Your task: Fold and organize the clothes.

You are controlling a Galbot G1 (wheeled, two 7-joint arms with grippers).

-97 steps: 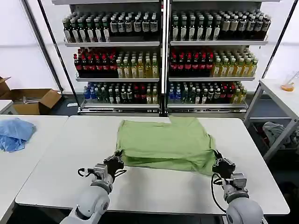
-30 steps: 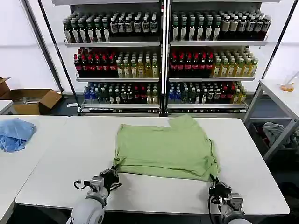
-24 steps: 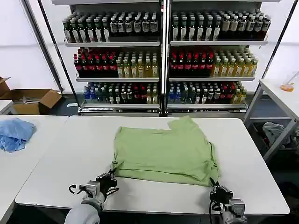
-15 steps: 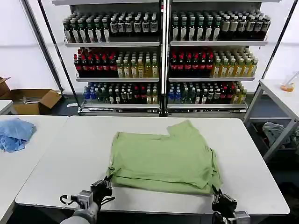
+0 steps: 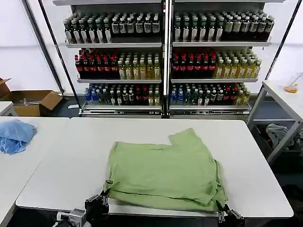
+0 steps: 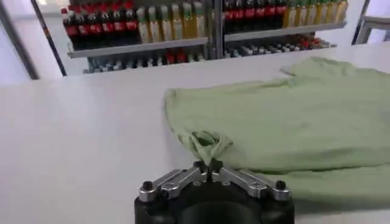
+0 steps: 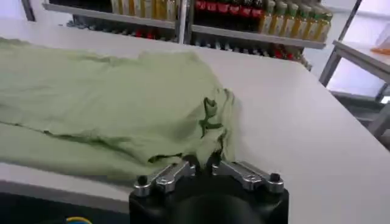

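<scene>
The light green shirt (image 5: pixel 163 174) lies flat on the white table (image 5: pixel 61 156), folded once so that a doubled layer shows along its near edge; its long axis runs from 9 o'clock to 3 o'clock across the table, parallel to the table's near rim. A sleeve or collar tab projects from the far edge toward 12 o'clock. The near hem sits close to the near rim of the table, and both near corners are bunched into small peaks. The left gripper (image 6: pixel 208 165) is at the near-left corner, at about 7 o'clock from the shirt's centre; its jaws are pressed together on a gathered pinch of fabric, which rises directly from the fingertips. The right gripper (image 7: pixel 206 163) is at the near-right corner, at about 5 o'clock from the shirt's centre; its jaws are likewise drawn together with a puckered fold of fabric held between them. In the head view both grippers sit at or just past the near table rim, left (image 5: pixel 97 206) and right (image 5: pixel 226 216). The controlling relation is therefore: the shirt body extends from both sets of jaws toward 12 o'clock, with the two grip points spaced along the long axis. Each arm is nearest its own corner. Any further fold would likely carry the near hem toward 12 o'clock. A light blue cloth (image 5: pixel 15 135) lies on the adjacent table at 9 o'clock, well apart.
</scene>
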